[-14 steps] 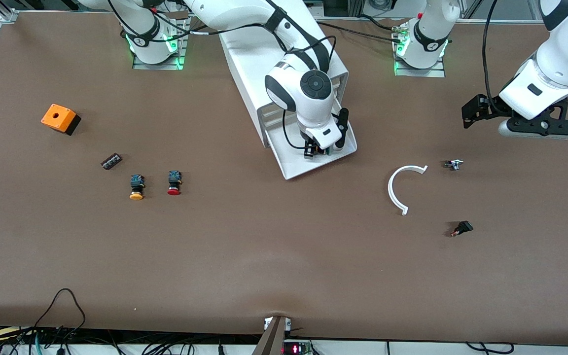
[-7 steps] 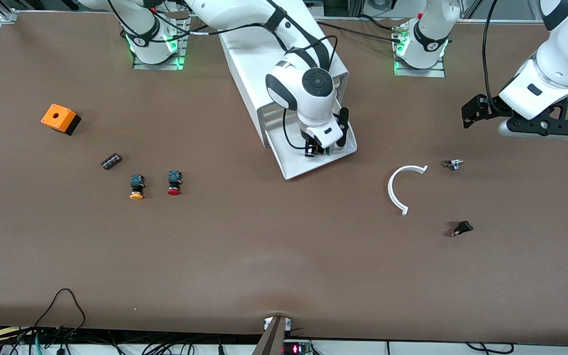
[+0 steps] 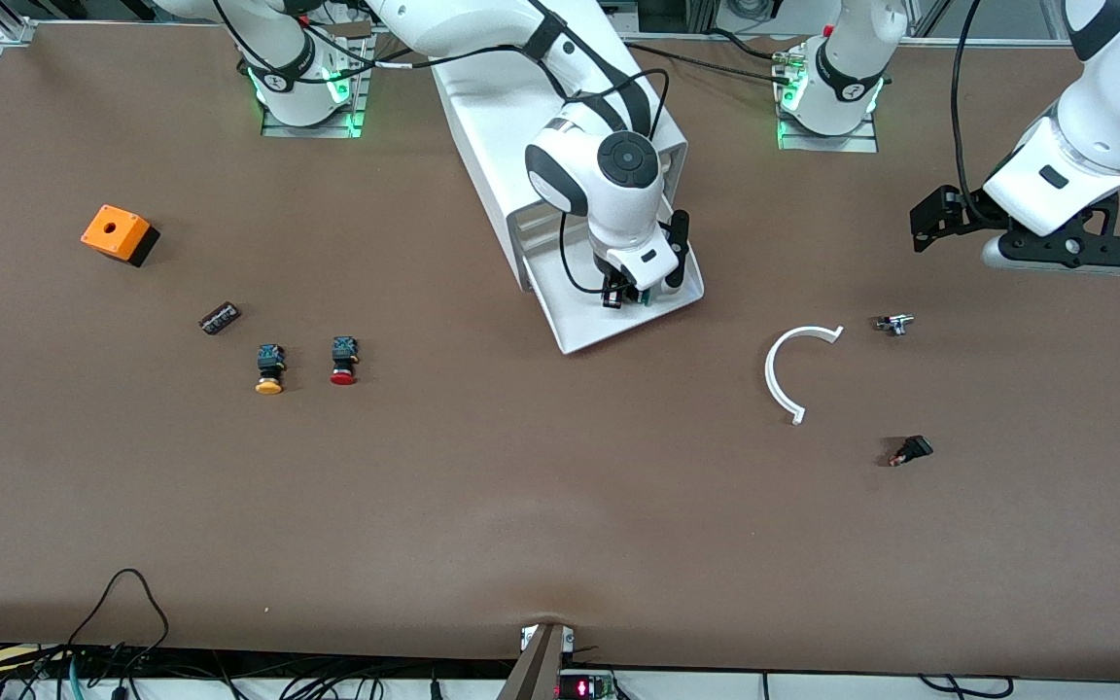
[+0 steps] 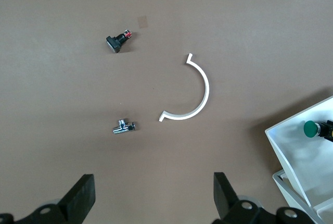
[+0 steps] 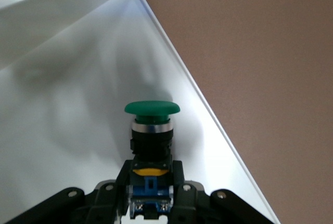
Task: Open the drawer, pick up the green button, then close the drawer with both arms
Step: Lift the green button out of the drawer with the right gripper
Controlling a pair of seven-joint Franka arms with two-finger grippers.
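I see the right tool (image 3: 626, 295) clamped on the button (image 5: 152, 110) inside the open drawer (image 3: 579, 331). Left tool (image 4: 153, 198) waits, fingers apart, over the desk (image 3: 521, 486).

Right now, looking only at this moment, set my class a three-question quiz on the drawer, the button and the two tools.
1. True or false: the drawer is pulled open.
2. What does the right tool grip? A) red button B) green button C) white curved strip
3. Fill in: the left tool hangs over the bare table, fingers ____.

Key: 1 true; 2 B; 3 open.
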